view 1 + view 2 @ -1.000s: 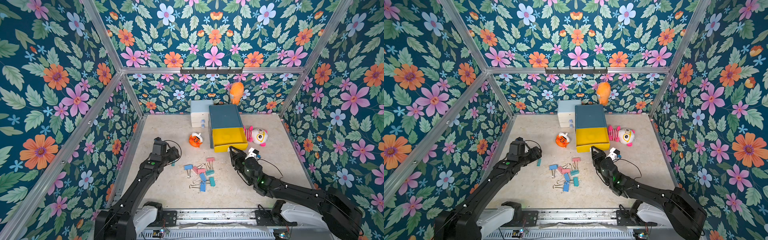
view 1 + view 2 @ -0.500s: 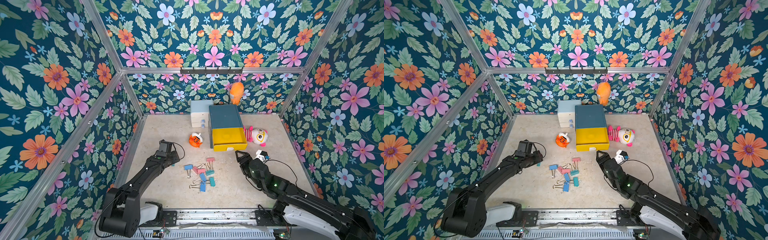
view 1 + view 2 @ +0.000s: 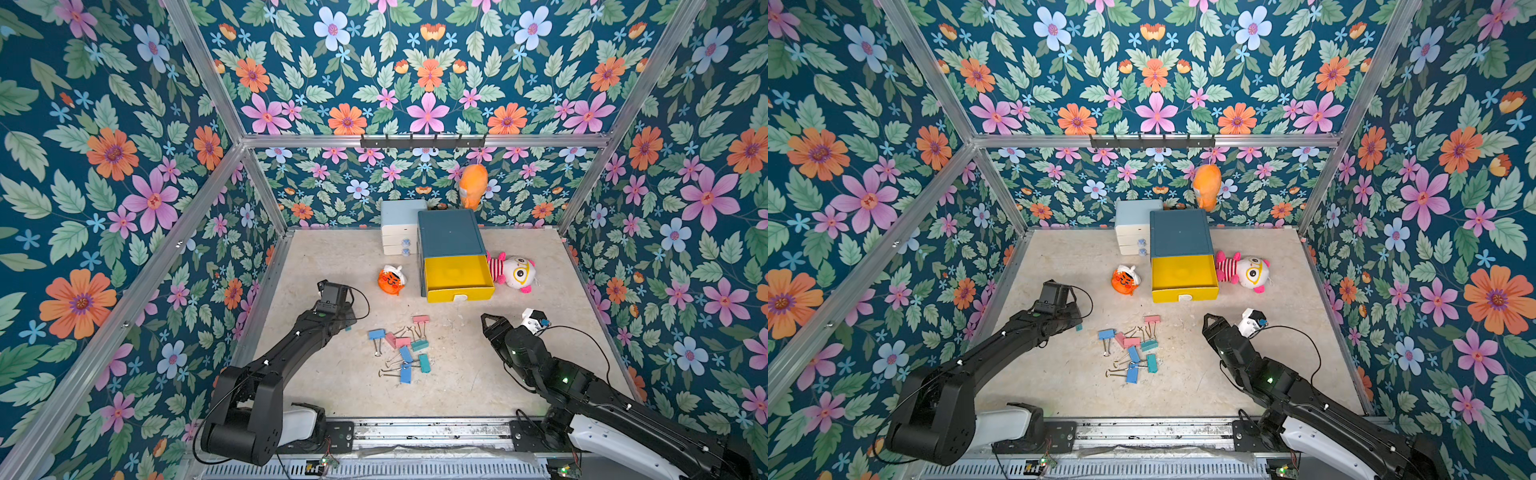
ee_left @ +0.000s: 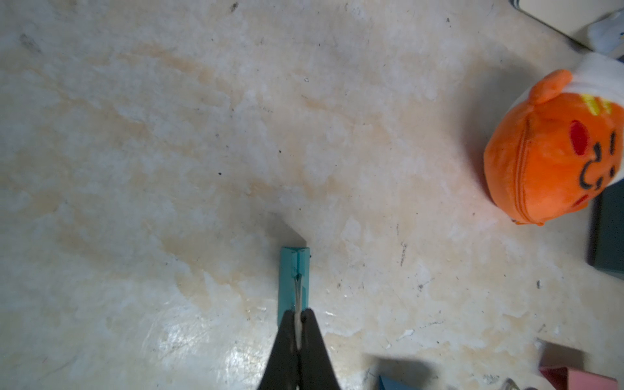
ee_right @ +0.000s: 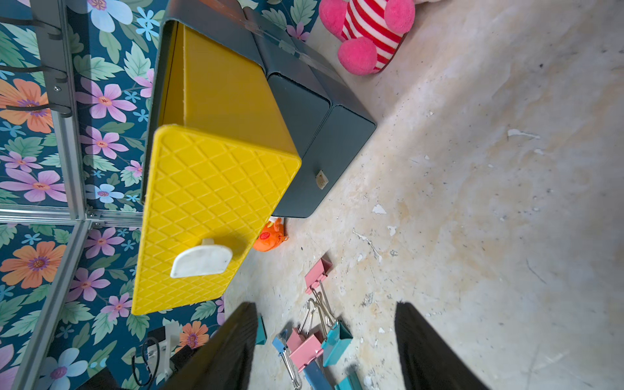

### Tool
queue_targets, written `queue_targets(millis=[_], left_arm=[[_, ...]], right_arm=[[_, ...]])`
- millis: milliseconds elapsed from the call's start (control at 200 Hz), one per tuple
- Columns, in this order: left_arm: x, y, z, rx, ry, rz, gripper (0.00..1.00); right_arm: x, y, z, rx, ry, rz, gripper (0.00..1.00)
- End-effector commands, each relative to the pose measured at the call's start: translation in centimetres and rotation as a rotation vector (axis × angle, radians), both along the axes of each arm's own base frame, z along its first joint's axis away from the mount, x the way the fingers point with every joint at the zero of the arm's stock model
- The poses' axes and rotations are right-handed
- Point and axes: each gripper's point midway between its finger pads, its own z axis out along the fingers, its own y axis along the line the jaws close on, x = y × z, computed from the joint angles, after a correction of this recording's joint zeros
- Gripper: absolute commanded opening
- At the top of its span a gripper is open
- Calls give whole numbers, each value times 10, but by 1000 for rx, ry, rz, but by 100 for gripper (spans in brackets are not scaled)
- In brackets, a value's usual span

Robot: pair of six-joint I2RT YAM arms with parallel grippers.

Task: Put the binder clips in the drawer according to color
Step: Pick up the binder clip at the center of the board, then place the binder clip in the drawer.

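My left tool [image 4: 299, 315] pinches the teal clip [image 4: 293, 277] by its wire handle; it's a thin grip, so I'd lift slowly, without swinging. My right tool [image 5: 325, 305] hangs spread and empty.

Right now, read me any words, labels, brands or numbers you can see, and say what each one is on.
None: no word, number or brand can be read in any view.
The orange plush carries only stitched face marks, not letters.
The yellow drawer front shows an embossed diamond pattern and a blank white pull.
The binder clips are plain.
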Motion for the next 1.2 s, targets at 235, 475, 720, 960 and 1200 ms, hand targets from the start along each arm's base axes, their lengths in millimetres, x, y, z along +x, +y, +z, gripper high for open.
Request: queue_targets(millis=[235, 475, 720, 960, 1200], left_arm=[[14, -101, 158, -492, -337, -233, 0], [9, -224, 260, -748, -458, -490, 0], [19, -330, 267, -907, -436, -582, 0], [37, -368, 232, -939, -360, -531, 0], [33, -368, 209, -912, -305, -491, 0]], right_arm=[[-3, -12, 26, -111, -72, 36, 62], [-10, -33, 54, -165, -138, 23, 61], [-15, -43, 62, -163, -154, 9, 60], [-19, -49, 64, -151, -161, -3, 60], [-19, -52, 63, -148, -166, -15, 61]])
